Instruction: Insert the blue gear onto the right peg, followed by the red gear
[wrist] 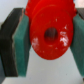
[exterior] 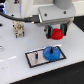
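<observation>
The chunky bright red plastic gear (wrist: 49, 32) with its centre hole hangs above the table, clamped between the teal pads (wrist: 21, 44) of the robot's gripper (exterior: 56, 33). Below, the wide flat blue toothed gear (exterior: 51, 52) already sits at the right peg on the white black-edged plate (exterior: 34, 58). The peg itself sticks up, so a slightly off descent could jam the hole or tilt the red gear against blue teeth.

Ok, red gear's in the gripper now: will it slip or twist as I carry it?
Probably stays put: the gripper has its pads on opposite sides of the red gear. It looks stiff and chunky, so it should not flex. Its round, glossy rim might let it pivot between the pads if knocked.
</observation>
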